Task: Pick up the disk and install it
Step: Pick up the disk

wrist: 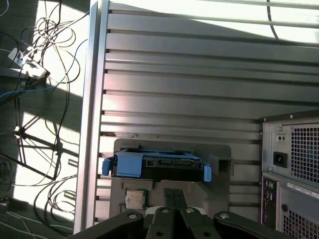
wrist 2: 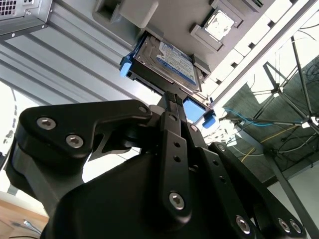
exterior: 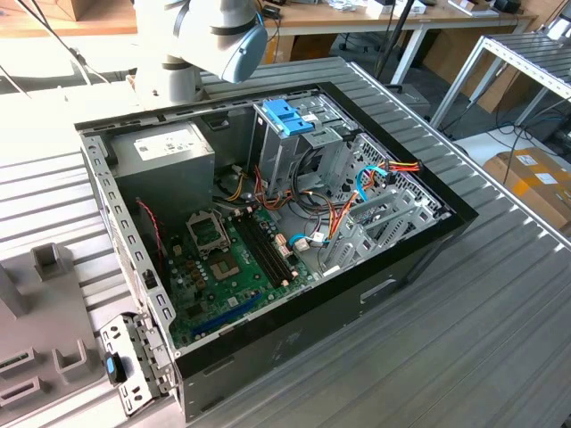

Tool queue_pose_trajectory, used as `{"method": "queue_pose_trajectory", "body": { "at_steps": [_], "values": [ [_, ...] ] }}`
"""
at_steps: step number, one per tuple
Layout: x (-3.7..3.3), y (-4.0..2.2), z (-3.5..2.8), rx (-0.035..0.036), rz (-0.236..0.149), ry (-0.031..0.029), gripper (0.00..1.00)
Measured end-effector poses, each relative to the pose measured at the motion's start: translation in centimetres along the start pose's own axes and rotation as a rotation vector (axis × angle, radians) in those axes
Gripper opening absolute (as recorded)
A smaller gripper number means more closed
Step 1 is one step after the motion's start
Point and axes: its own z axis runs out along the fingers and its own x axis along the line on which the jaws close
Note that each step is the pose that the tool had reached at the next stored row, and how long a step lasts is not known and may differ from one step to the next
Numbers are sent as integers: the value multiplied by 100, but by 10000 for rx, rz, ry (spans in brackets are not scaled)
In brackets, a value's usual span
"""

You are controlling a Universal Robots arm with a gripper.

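Note:
The disk (wrist 2: 167,57) lies in a recess of a grey holder block (wrist 2: 149,12) on the ribbed metal table, a silver drive with a printed label and light-blue rails at its ends. In the first wrist view the disk (wrist: 164,164) shows edge-on with a blue rail at either end. My gripper (wrist 2: 174,97) hangs just off the disk's near edge, its two black fingers pressed together with nothing between them. The same fingertips (wrist: 174,191) point at the middle of that edge. In the exterior view the open computer case (exterior: 268,223) lies on its side.
A blue handle on a grey drive cage (exterior: 287,116) stands inside the case among loose cables. A small square chip (wrist: 133,199) sits in the holder beside the disk. The case's rear panel (wrist: 294,164) is close by. The table edge (wrist: 94,99) drops to cables on the floor.

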Motion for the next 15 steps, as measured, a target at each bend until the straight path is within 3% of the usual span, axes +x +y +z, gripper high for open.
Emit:
{"method": "queue_pose_trajectory", "body": {
  "at_steps": [15],
  "values": [
    [0,0,0,-3,-88,5,11]
  ]
}}
